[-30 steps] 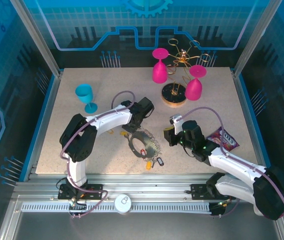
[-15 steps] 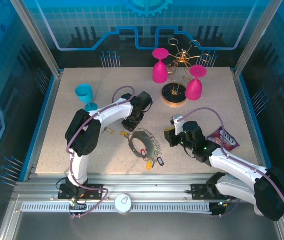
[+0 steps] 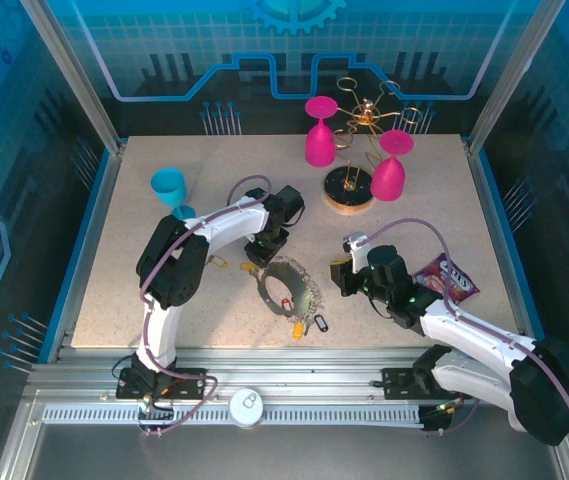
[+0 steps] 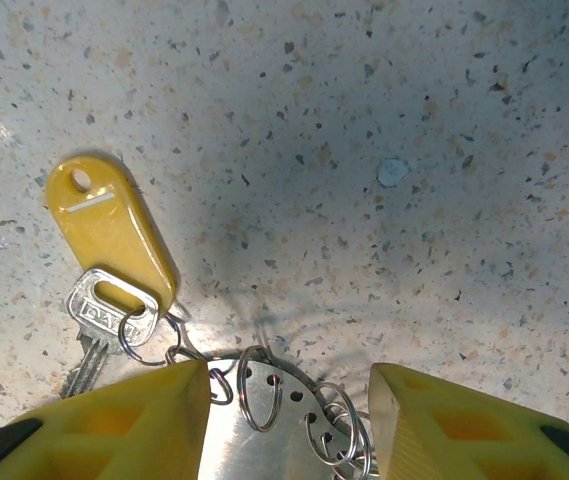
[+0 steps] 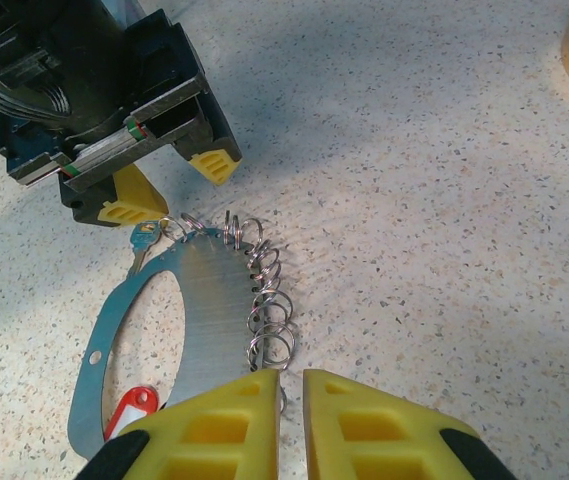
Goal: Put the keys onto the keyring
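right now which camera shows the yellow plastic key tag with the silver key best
The left wrist view: the yellow plastic key tag lies flat and unblocked, ringed to the silver key. The top external view gives a tiny yellow speck by the left gripper; in the right wrist view that gripper hides it.
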